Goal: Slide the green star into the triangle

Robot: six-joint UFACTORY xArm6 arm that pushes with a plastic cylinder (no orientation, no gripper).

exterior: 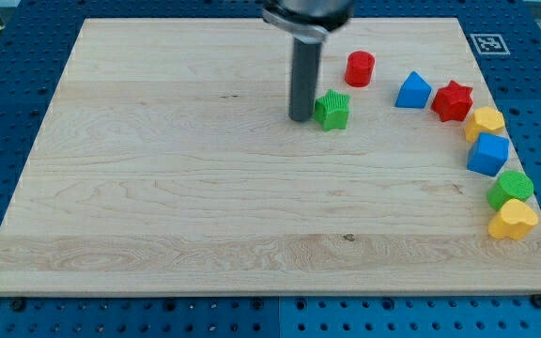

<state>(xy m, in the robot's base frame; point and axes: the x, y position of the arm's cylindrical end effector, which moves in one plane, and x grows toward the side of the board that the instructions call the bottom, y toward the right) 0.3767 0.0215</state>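
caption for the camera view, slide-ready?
My tip sits left of the green star, with the blue triangle further right.

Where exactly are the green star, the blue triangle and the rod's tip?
green star point(332, 110), camera view, its top face.
blue triangle point(413, 91), camera view, its front face.
my tip point(301, 117), camera view, rod's very end.

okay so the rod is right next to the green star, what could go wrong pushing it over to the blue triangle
1. My tip sits at the green star's left edge; an off-centre push could spin the star off line.
2. The red cylinder stands just above the path, so an upward drift may clip it.
3. The red star is right beside the blue triangle; too strong a push may knock the triangle into it.
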